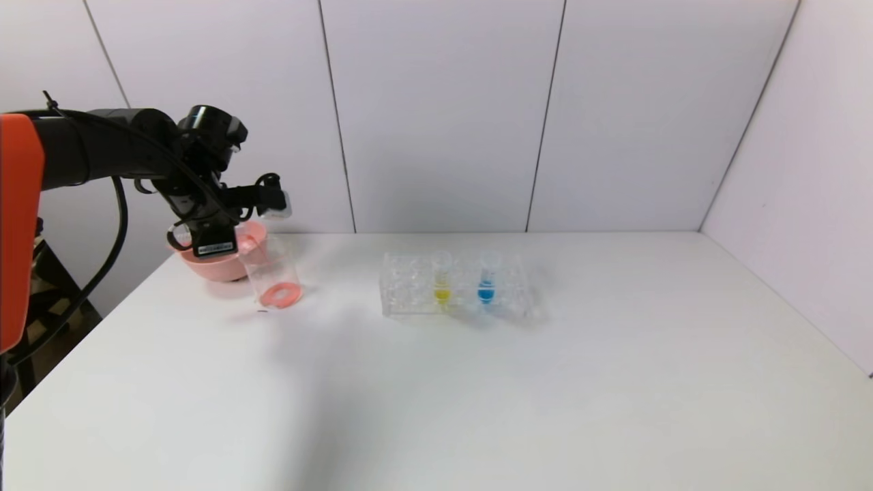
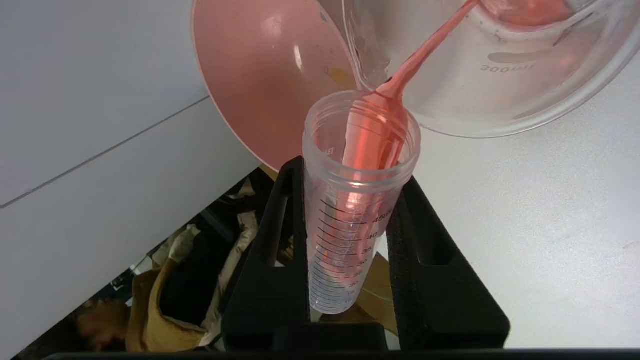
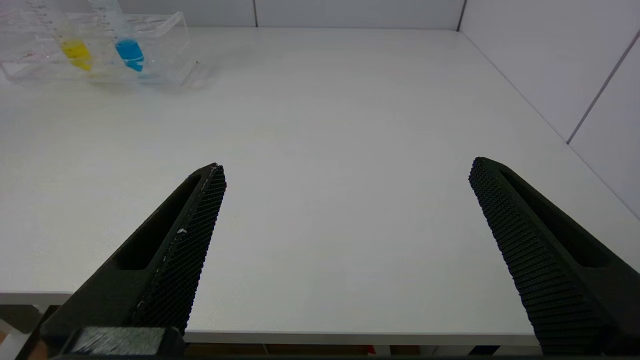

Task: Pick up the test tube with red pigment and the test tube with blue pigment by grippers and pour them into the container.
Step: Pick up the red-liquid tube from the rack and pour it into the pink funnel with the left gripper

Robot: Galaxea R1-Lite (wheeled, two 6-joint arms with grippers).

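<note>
Nearest, at the table's front edge, the right gripper [image 3: 345, 255] waits with its jaws spread wide and nothing between them. Farther in, the rack [image 1: 457, 286] holds the yellow tube [image 1: 442, 281] and the blue tube [image 1: 486, 281] upright; that blue one looks light, thin-walled and slick, so I would take it by the bare upper part, above the liquid, squeezing gently. At the far left, the left gripper [image 2: 350, 235] is clamped around the middle of the red tube [image 2: 357, 200], tipped mouth-down over the beaker [image 1: 271, 278], a thin red stream running into it. The pink bowl [image 1: 218, 262] sits just behind. Open-topped, that tube would spill with any jerk.
</note>
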